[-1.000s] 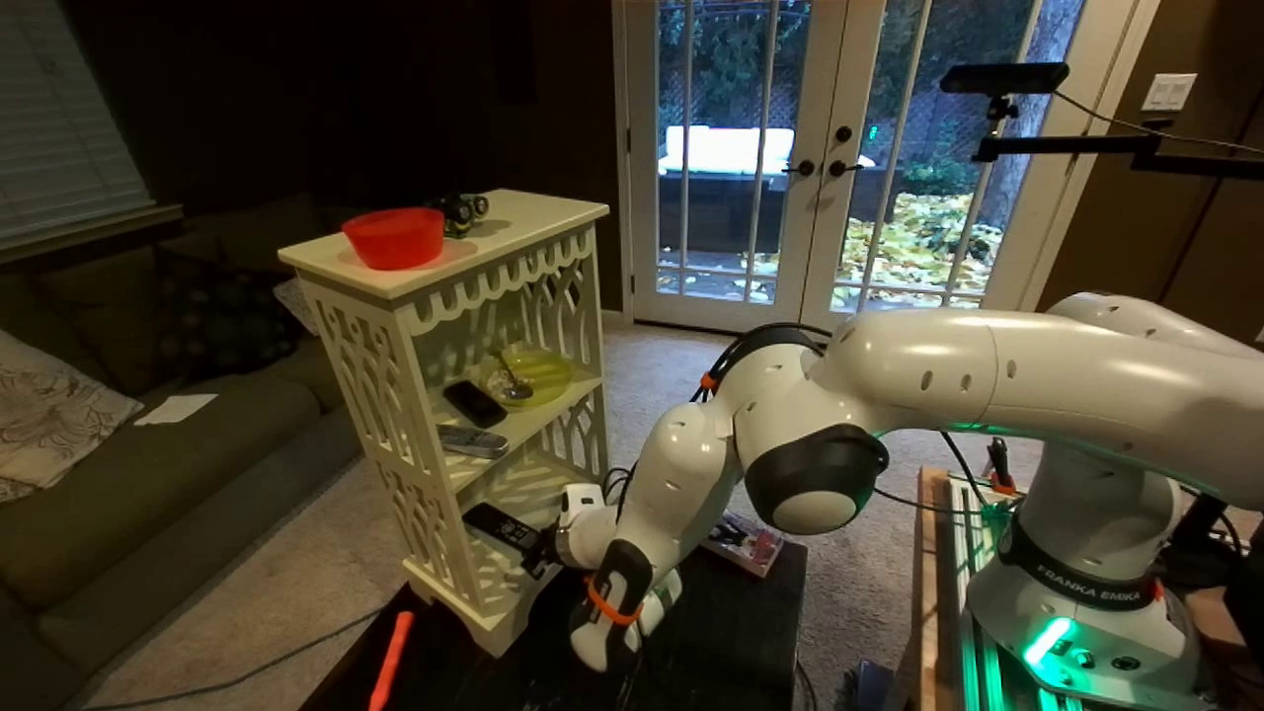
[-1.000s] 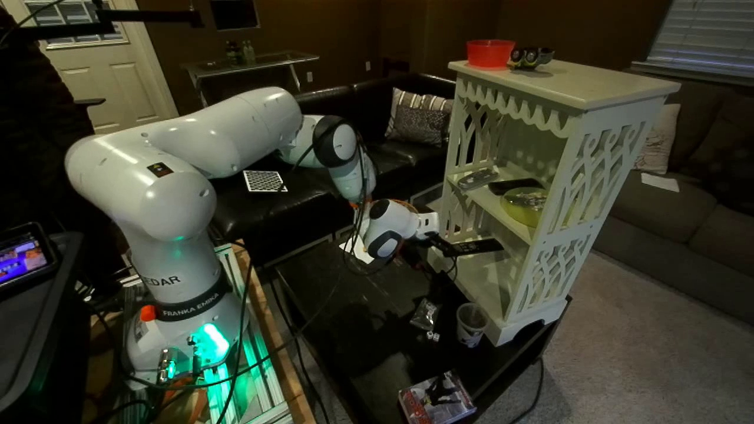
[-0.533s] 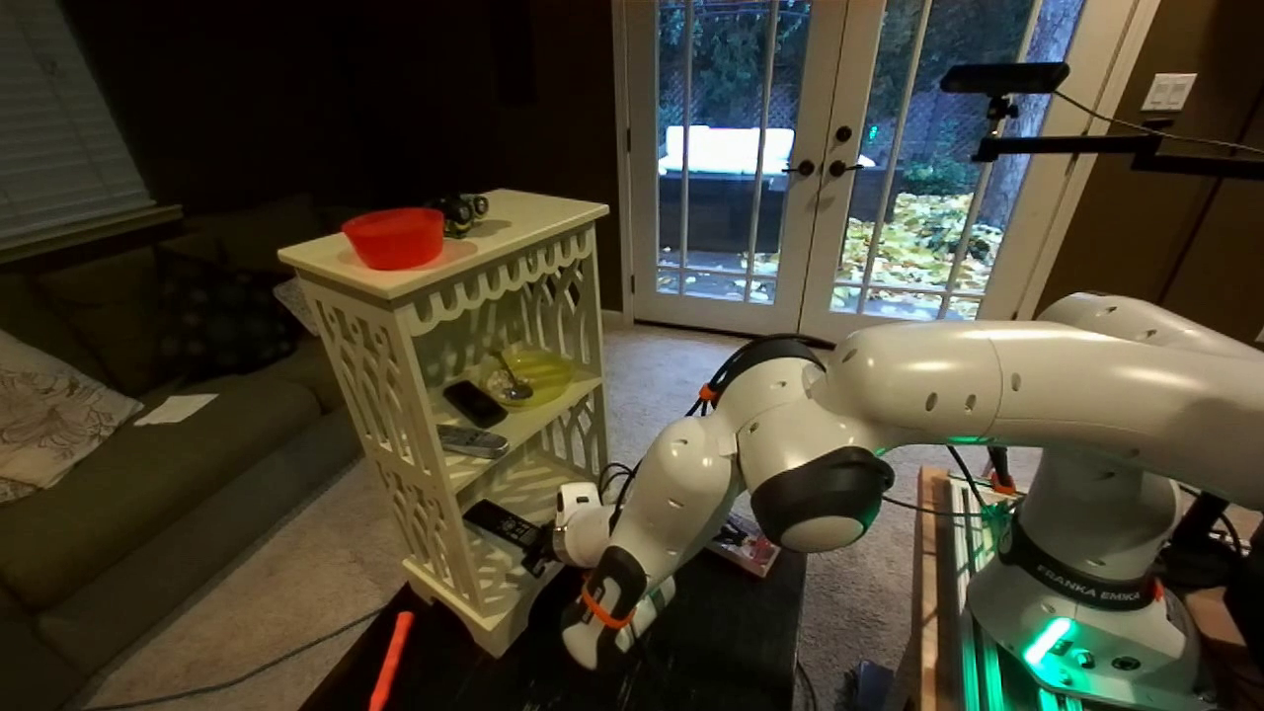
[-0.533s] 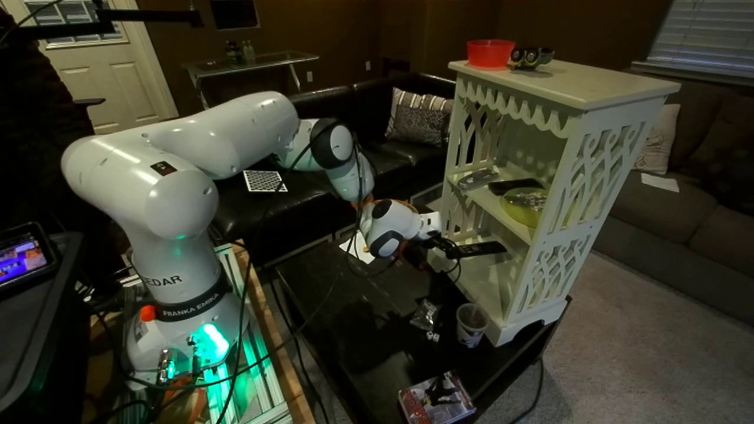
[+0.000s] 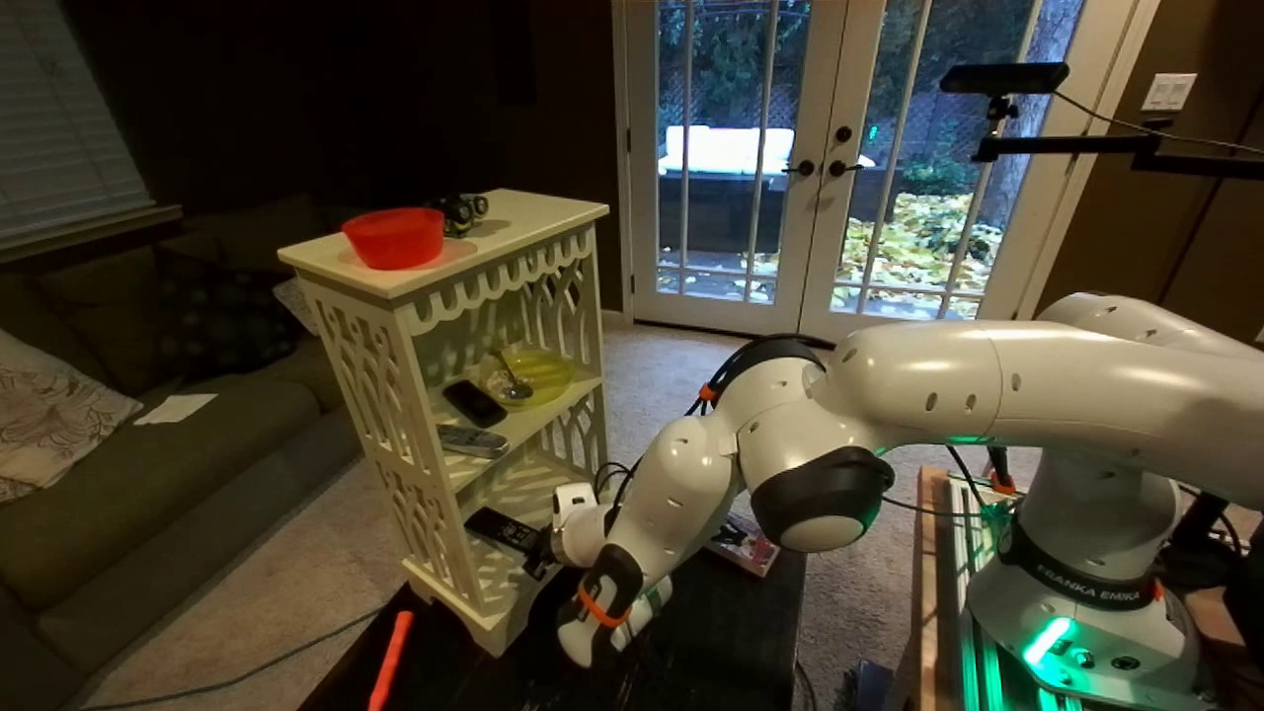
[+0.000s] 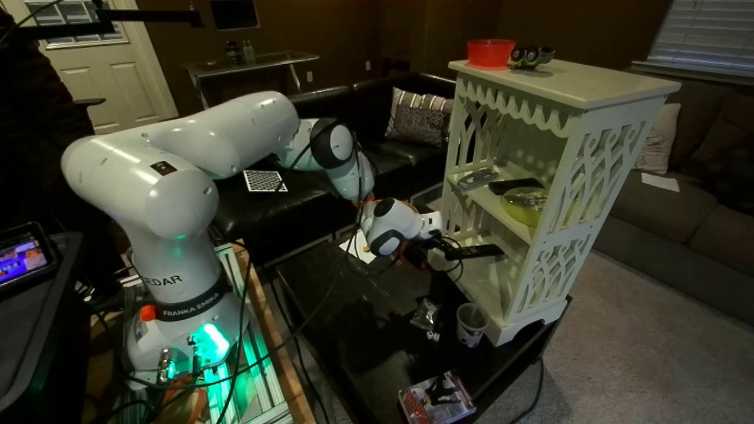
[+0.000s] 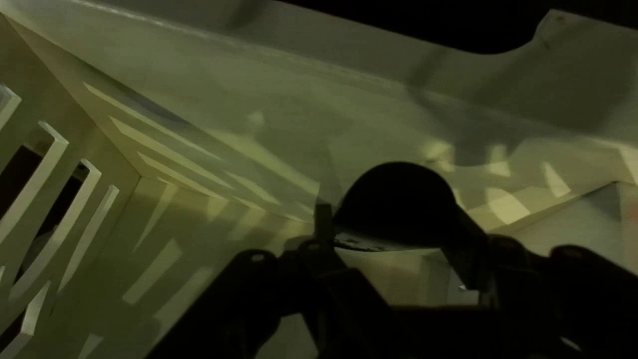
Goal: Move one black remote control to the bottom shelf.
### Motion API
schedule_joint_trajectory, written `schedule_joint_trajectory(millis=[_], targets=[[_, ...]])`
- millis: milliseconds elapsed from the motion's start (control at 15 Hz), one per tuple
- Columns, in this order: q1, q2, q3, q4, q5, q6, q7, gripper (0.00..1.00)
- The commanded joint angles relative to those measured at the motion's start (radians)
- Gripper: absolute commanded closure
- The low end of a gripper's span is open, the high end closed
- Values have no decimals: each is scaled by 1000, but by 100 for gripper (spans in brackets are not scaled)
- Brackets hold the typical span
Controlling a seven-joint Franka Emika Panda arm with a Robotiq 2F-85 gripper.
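Note:
The black remote control (image 5: 502, 527) is inside the lowest bay of the cream-white rack. It also shows in an exterior view (image 6: 480, 251), held roughly level above the bottom shelf (image 6: 480, 282). The bottom shelf also shows in an exterior view (image 5: 499, 585). My gripper (image 5: 541, 555) reaches in from the rack's open front and is shut on one end of the remote. In the wrist view the dark remote (image 7: 394, 204) sits between the two fingers (image 7: 394, 239). I cannot tell whether its far end touches the board.
The middle board holds a grey remote (image 5: 472, 441), a black handset (image 5: 474, 403) and a yellow-green bowl (image 5: 543, 375). A red bowl (image 5: 395, 239) and toy car (image 6: 530, 57) stand on top. A cup (image 6: 472, 324), small bag (image 6: 425, 314) and boxed item (image 6: 437, 398) lie on the table.
The arm has lowered a little. The remote is still in the gripper, and its far end has dipped slightly within the lowest bay. The other objects have not moved.

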Motion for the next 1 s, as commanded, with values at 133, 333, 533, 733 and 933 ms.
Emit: schedule_joint_trajectory(millis=[133,333,533,733,933], targets=[[22,0,-20,24,58,-81,-55,69],[37,0,-44,35,61,-161,-48,69],[51,-1,-70,53,43,-186,-21,69],[73,-2,-102,61,47,-240,-6,69],[94,-5,-139,52,37,-309,44,18]])
